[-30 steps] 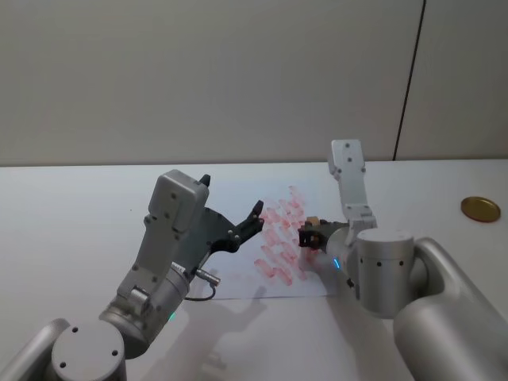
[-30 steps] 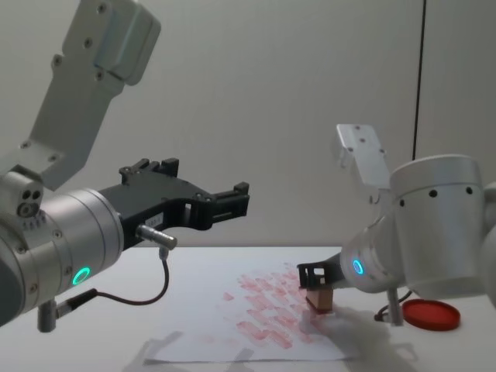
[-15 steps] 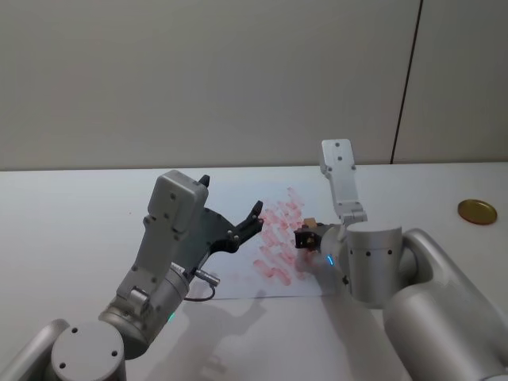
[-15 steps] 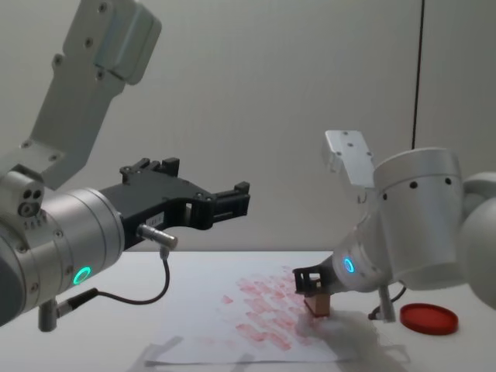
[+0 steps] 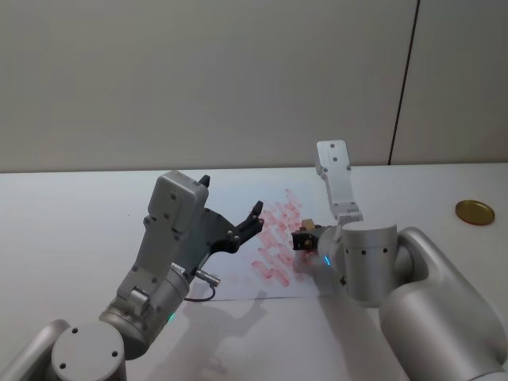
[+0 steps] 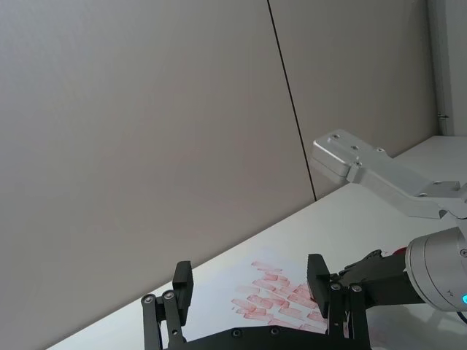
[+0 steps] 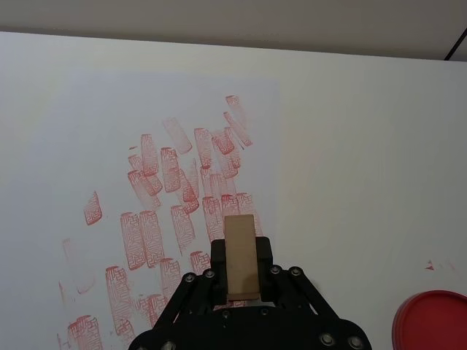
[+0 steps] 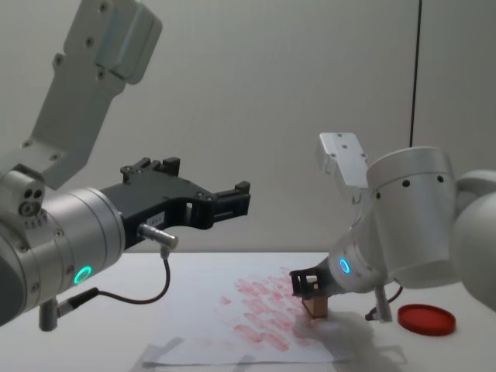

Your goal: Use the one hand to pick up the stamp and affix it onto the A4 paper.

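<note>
Right gripper: clenched on the stamp. The 2 black fingers clamp the long sides of the light-brown wooden block, 1 on each side. The block's top end projects beyond the fingertips in the right wrist view.

Stamp position: above the A4 paper, near the sheet's right edge, at the right-hand margin of the field of red rectangular prints. In the chest view the stamp is tilted, and its lower end is down at the sheet surface. Whether the face is pressed flat cannot be told. The right gripper sits low over the paper, ahead of the arm's blue-green ring.

Red ink pad: flat on the white table, to the right of the paper, well apart from the stamp.

Left gripper: released, with the 2 fingers spread wide and nothing between them. It is raised well above the left part of the paper, pointing toward the right arm, apart from the stamp.
</note>
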